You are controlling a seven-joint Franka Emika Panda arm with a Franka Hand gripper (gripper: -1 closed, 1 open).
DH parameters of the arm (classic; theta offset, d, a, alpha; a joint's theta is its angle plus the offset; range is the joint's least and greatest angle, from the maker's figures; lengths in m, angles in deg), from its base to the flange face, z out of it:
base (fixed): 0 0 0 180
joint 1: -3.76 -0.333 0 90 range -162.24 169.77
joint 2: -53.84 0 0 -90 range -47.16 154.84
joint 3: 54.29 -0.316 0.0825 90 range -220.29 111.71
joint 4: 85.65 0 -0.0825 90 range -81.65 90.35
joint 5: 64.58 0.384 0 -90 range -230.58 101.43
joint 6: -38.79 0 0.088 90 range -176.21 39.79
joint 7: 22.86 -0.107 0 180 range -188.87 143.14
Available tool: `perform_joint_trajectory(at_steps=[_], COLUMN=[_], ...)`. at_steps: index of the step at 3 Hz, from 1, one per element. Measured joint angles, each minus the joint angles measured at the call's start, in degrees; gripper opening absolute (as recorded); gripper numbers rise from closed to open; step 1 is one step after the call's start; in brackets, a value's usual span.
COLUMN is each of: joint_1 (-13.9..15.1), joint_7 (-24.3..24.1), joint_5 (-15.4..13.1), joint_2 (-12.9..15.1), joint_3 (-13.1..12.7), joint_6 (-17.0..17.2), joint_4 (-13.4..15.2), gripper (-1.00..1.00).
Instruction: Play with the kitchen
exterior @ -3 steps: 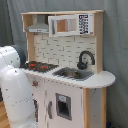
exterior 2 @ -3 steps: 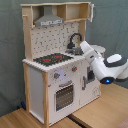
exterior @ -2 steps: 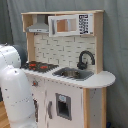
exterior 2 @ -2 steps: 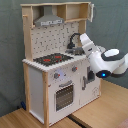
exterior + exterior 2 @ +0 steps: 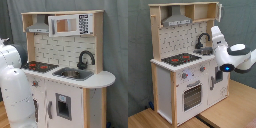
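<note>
- one tall toy kitchen [image 5: 67, 75] fills both exterior views, built of pale wood with white panels, standing on a wooden floor before a grey curtain [image 5: 117, 45].
- its top shelf carries a grey hood [image 5: 177, 21] at the second exterior view's left, and in the first exterior view a white microwave-like cabinet [image 5: 70, 24] with a button panel sits beside the hood.
- the back wall is white with a brick-tile pattern.
- the hob [image 5: 180, 59] is black with red rings, set in the white counter; in the first exterior view it lies toward the first exterior view's left, next to the grey sink [image 5: 74, 74].
- a black curved faucet [image 5: 85, 59] rises behind the sink.
- below the hob, in the second exterior view, small knobs [image 5: 185, 76] sit above an oven door [image 5: 192, 96] with a dark window and a handle bar.
- in the first exterior view a cupboard door with a dark dispenser-like panel [image 5: 63, 106] faces front.
- the white arm [image 5: 230, 56] reaches in from the second exterior view's right, its upper end near the faucet and sink; in the first exterior view its bulky white links cover the first exterior view's left edge.
- the gripper lies hidden by the arm's end, so i cannot tell how far it is open or whether it holds anything.
</note>
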State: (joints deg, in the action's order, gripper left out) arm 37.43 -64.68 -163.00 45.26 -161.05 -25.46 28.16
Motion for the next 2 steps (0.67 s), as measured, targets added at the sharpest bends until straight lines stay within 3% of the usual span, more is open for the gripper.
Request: perform_joint_trajectory(at_steps=[2], joint_1=[0.00], joint_7=[-7.43], joint_5=[0.01], joint_2=[0.14], joint_3=[4.39], joint_6=[3.71], joint_4=[-6.67], gripper=[1.00])
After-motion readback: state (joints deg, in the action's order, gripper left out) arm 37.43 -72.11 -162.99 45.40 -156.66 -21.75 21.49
